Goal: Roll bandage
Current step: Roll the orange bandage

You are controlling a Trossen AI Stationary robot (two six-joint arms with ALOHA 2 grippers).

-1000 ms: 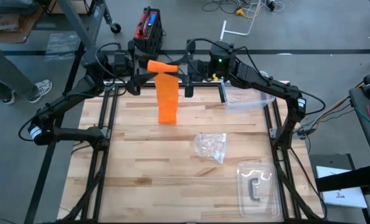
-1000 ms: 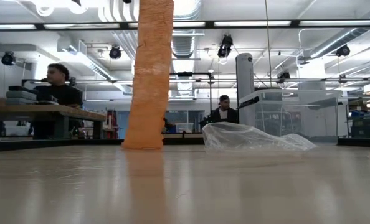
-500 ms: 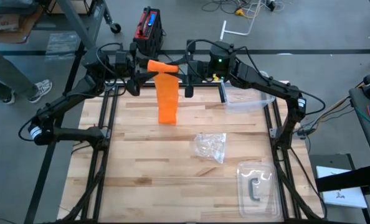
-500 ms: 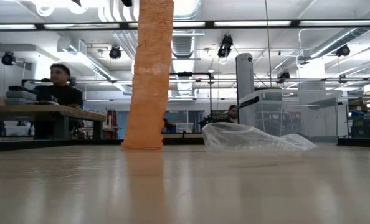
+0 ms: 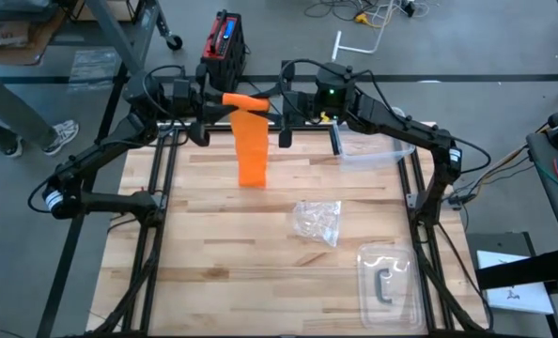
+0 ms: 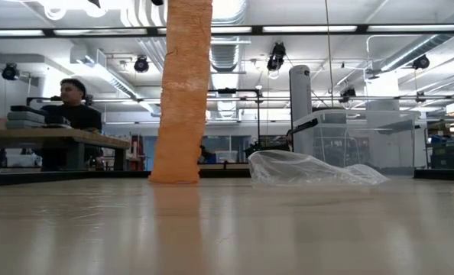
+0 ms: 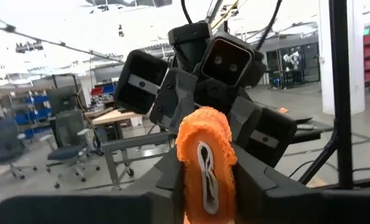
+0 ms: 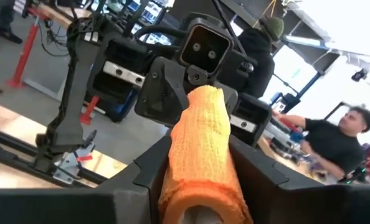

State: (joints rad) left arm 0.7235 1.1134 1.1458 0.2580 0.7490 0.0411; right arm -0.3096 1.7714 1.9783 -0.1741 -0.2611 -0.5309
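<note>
Both arms are raised at the far edge of the table [image 5: 213,244] and meet over it, the left gripper [image 5: 224,99] and right gripper [image 5: 265,101] each clamped on an end of the bandage [image 5: 252,150] roll. The loose orange tail hangs straight down until its end touches the tabletop. This looks like mid-roll, and I'd guess the next move calls for turning the roll to wind up more of the hanging strip while keeping it taut.
</note>
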